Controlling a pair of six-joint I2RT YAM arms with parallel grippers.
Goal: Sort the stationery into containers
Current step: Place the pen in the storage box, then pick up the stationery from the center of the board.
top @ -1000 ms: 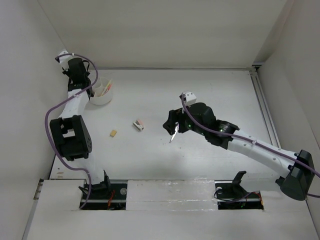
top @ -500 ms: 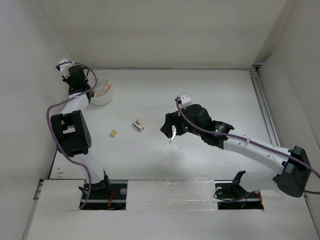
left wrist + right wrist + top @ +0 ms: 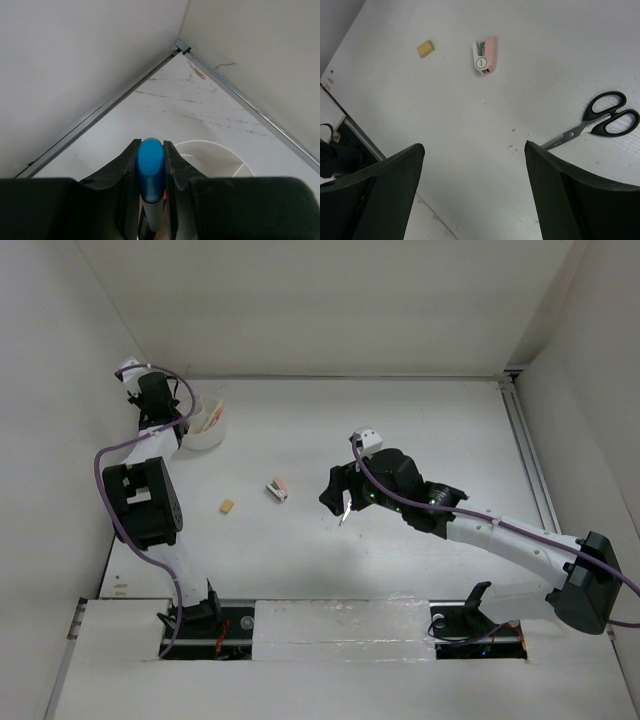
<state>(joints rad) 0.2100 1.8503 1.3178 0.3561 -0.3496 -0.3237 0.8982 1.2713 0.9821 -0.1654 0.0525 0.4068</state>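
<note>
I see a white table [image 3: 420, 410] boxed in by pale walls [image 3: 300, 300] — a metal rail [image 3: 530, 460] runs along its right edge.

Robotics lab test cell, white desk [image 3: 400, 420] boxed in by plain white panel walls [image 3: 330, 300], metal rail [image 3: 530, 460] along the right edge, left arm [image 3: 140, 502] and right arm [image 3: 500, 535] bolted at the near edge, purple cables [image 3: 99, 468]
</note>
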